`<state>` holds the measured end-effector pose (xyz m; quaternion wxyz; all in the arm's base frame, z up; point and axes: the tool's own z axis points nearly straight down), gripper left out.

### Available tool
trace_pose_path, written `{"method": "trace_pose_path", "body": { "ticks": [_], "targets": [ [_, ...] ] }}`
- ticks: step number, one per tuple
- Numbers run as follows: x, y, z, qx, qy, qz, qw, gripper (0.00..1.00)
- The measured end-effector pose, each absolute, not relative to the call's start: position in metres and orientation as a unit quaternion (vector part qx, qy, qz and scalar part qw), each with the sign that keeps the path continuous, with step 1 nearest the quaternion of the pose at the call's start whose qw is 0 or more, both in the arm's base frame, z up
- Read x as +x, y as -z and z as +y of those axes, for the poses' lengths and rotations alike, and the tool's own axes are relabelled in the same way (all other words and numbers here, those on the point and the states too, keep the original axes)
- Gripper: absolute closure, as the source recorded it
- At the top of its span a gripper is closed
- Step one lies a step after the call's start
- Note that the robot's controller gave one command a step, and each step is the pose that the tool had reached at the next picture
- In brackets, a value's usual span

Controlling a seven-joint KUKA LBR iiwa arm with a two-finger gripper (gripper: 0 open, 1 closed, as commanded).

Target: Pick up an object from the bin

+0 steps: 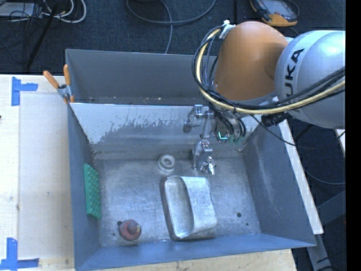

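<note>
1. Where the gripper [204, 165] hangs low in the bin [271, 191], the thing nearest to it is a silvery tray [186, 205], which lies flat on the floor with its far end just short of the gripper's tip.
2. This tray is an oblong of thin, shiny metal with rounded corners. It has a bright raised rim along one long side and a duller, speckled face along the other.
3. Its long axis runs from the bin's far wall toward the near wall, leaning a little off square, and its far end points at the gripper.
4. Whether the gripper is set wide or narrow cannot be told, since its tip merges with the scuffed grey metal behind it.
5. A small pale ring [166, 162], round with a dark hollow, sits just beyond the tray's far corner, beside the gripper.
6. Off the tray's near end, toward the bin's corner, stands a small brown knob [130, 229] with a rounded top.
7. Well apart from the tray, a green strip [92, 189] with a nubbly surface lies lengthwise along the side wall.
8. Above the tray's far end rises the arm [316, 72], silver and smooth, with a glossy orange cover [248, 55] and looped cables.
</note>
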<state>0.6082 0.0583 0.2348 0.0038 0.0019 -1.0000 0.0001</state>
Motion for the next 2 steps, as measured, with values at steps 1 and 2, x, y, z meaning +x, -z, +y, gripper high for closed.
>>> {"method": "trace_pose_path", "body": {
  "ticks": [1, 2],
  "targets": [
    [0.614, -0.134, -0.032, 0.069, -0.001, -0.998, 0.004, 0.0],
    [0.618, -0.074, -0.033, 0.0, 0.001, -1.0, -0.006, 0.0]
  ]
}}
